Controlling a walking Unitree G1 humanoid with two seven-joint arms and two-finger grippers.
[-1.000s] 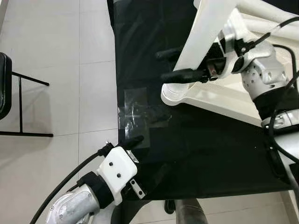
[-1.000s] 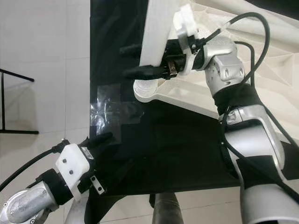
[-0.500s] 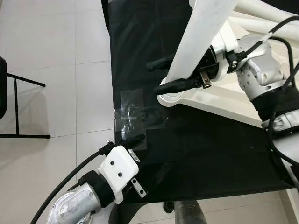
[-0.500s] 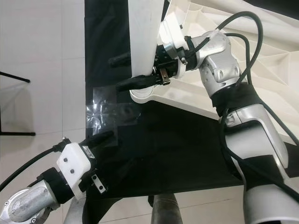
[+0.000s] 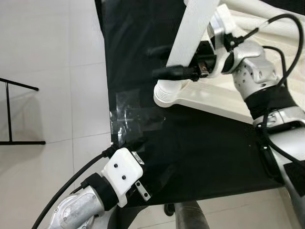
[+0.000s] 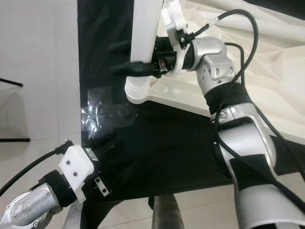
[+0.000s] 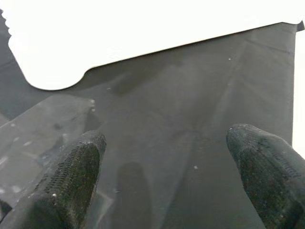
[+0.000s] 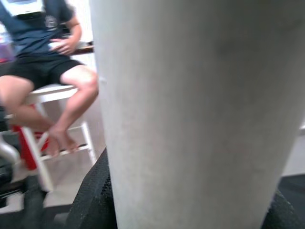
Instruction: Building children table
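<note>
Right gripper (image 5: 164, 62) clamps the white table leg (image 5: 193, 26) between its fingers (upright). Left gripper (image 7: 167, 176) hangs apart-fingered, the tabletop (image 7: 143, 33) beyond its tips.

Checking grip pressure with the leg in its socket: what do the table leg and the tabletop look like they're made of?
The table leg, clamped in the right gripper, looks like moulded plastic: uniform white, matte, seamless. The tabletop matches it, with a ribbed round socket at its corner, which suggests moulding. Hollow or solid can't be told.

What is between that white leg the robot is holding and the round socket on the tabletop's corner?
Nothing visible. The right gripper holds the white leg with its lower end in the ribbed socket on the white tabletop, with no gap between them.
</note>
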